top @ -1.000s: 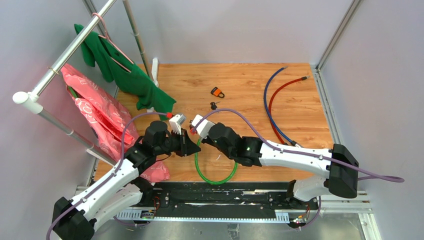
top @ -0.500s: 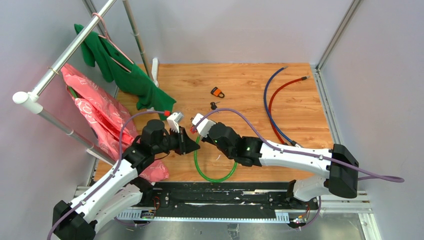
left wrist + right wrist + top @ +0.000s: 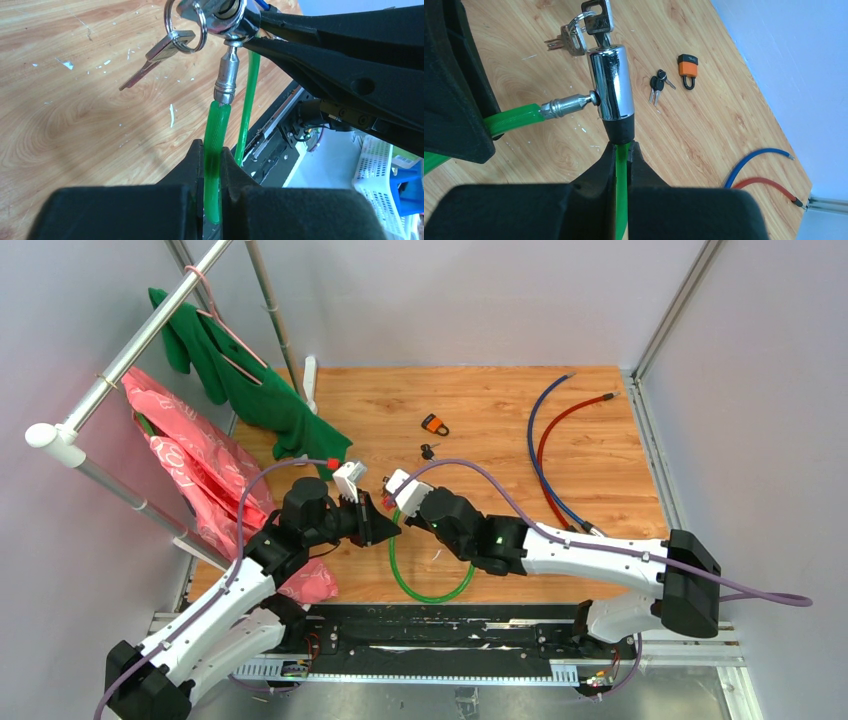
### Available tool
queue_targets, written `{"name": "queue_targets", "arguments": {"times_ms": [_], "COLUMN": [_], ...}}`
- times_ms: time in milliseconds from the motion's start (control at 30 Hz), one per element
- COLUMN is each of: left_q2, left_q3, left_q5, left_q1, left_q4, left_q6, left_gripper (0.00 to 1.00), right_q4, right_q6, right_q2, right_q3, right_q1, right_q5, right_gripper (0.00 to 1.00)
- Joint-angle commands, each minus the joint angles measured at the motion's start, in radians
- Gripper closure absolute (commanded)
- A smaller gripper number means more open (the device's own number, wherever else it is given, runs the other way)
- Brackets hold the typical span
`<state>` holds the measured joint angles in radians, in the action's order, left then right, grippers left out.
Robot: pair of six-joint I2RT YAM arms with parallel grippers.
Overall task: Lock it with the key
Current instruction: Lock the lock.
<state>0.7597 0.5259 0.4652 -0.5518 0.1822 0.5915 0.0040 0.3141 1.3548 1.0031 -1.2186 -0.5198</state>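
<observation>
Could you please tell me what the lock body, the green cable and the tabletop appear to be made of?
The lock body: polished metal, probably chromed; it reflects like a mirror.
The green cable: glossy, slightly see-through sleeve, likely plastic, ending in a silvery metal tip.
The tabletop: wood or wood-look laminate, matt; grain lines and white scuffs show.

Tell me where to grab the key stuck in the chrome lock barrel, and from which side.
Pinch the dark flat key head standing out of the shiny chrome lock barrel, one finger on each broad face. Come in along the barrel's axis, from the end opposite the green plastic-coated cable. Keep off the steel ring of spare keys hanging beside it.
</observation>
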Motion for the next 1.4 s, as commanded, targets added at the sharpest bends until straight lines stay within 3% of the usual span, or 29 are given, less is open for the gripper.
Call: {"name": "queue_targets", "arguments": {"times_ms": [0, 333, 567, 800, 1133, 1367], "left_q2": [0.005, 0.009, 0.007, 0.005, 0.005, -0.007], "left_q3": [0.038, 0.038, 0.043, 0.058, 0.062, -0.057], "left_q5": [0.003, -0.003, -0.005, 0.031, -0.027, -0.080], "left_q1": [0.007, 0.009, 0.027, 0.033, 0.062, 0.062], "left_q4": [-0.070, -0.075, -0.088, -0.095, -0.104, -0.174], "left_q6": [0.031, 0.033, 0.026, -0.005, -0.098, -0.186], "left_gripper": [1.00, 1.00, 1.00, 1.00, 1.00, 1.00], "right_q4": [0.081, 0.109, 0.169, 0.200, 0.204, 0.263], "right_q6": [-0.001, 0.080, 0.235, 0.401, 0.364, 0.287], "right_q2": [-0.032, -0.036, -0.037, 0.044, -0.019, 0.054], "right_q3": [-0.009, -0.028, -0.090, -0.105, -0.162, -0.187], "right_q1": [-0.032, -0.073, -0.121, -0.173, -0.184, -0.171], "right_q5": [0.032, 0.043, 0.091, 0.003, 0.231, 0.267], "right_gripper": [1.00, 1.00, 1.00, 1.00, 1.00, 0.91]}}
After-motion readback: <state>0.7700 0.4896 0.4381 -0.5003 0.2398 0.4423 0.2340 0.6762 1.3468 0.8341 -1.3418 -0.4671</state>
